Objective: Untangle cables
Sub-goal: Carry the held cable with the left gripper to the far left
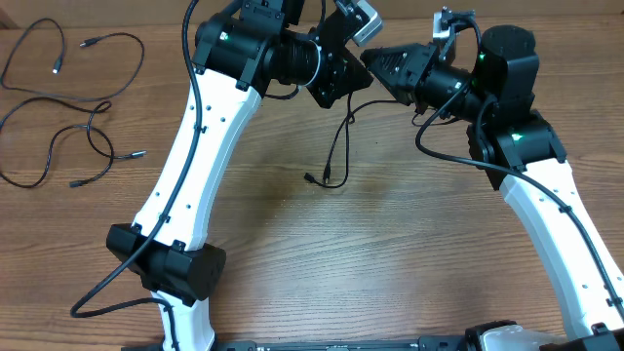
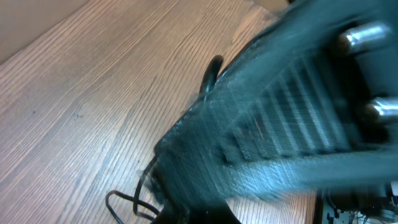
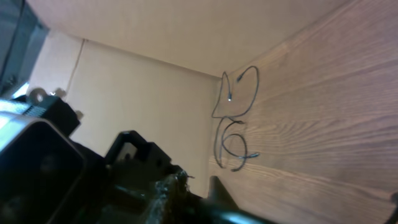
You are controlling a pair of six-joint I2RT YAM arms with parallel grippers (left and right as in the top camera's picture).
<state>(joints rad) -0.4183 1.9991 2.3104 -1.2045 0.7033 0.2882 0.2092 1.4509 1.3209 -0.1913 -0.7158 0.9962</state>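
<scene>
The left arm [image 1: 195,166] is raised from its base at the near edge and bent inward, with its black wrist turned to the right. The right arm [image 1: 546,210] is likewise raised and bent toward the left. The left gripper [image 1: 346,73] and the right gripper [image 1: 382,63] are held almost tip to tip at the far centre. The left jaws are pressed together. The stand of the right jaws cannot be made out.

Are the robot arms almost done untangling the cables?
Partly. Some cables already lie loose and spread out at the far left of the table. One more cable hangs from the shut left gripper, beside the right gripper; that one is in hand. It still needs laying down loose.
</scene>
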